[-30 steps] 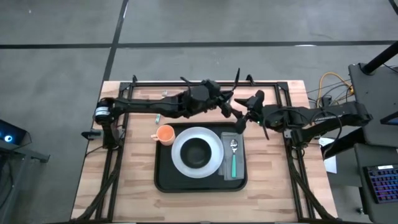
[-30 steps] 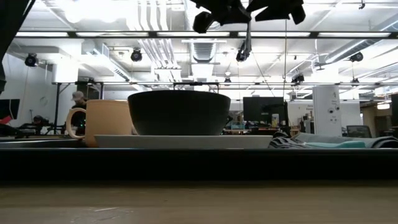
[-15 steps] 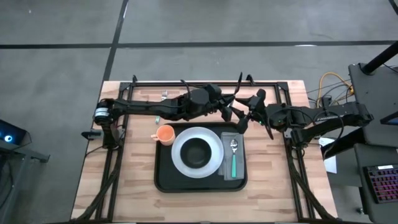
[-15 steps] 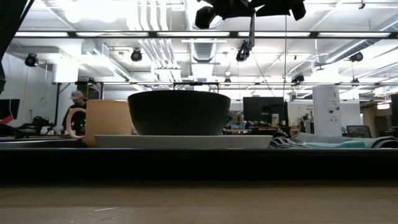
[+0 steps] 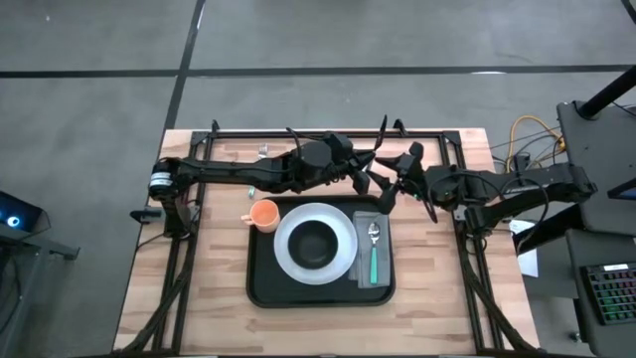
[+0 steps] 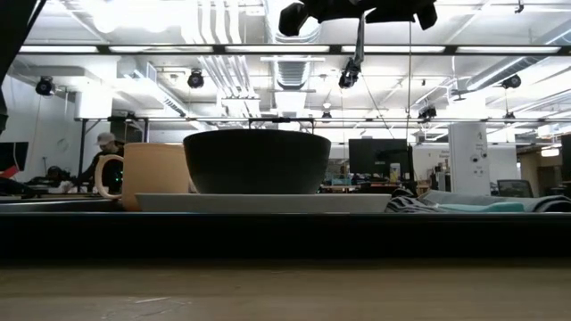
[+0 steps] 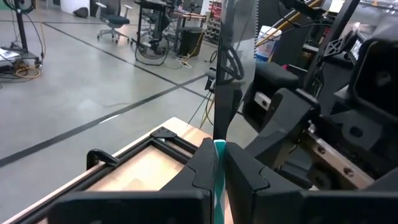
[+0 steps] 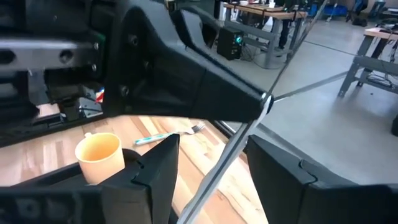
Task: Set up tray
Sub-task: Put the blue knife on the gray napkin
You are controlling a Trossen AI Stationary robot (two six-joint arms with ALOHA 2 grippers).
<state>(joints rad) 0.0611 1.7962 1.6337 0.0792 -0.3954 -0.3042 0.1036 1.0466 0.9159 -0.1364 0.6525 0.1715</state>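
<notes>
Since the earlier frames, both arms have drawn slightly closer together over the far side of the table, and the handle hanging in the low view has shifted a little to the right.

The left gripper (image 7: 219, 157) is clamped on the teal handle of a knife (image 7: 234, 81), blade pointing away from the wrist. The right gripper (image 8: 211, 158) faces it with fingers partly open. The handle passes through the gap between them, and no contact is visible. In the high view both grippers hover just beyond the far rim of the tray (image 5: 260, 288).

The tray lies at the table's centre. It carries a white plate (image 5: 288, 261) with a dark bowl (image 5: 313, 242), an orange cup (image 5: 263, 213) at its far left corner, and a grey napkin (image 5: 364, 273) bearing a spoon (image 5: 374, 249). A fork (image 8: 168, 135) lies on the bare wood beyond the cup, not yet on the tray.

The step in hand appears to be a mid-air handover of the knife, left to right (a judgement, not an observation). The next move would then call for the right fingers to close squarely on the knife before the left lets go, or the knife may drop.
</notes>
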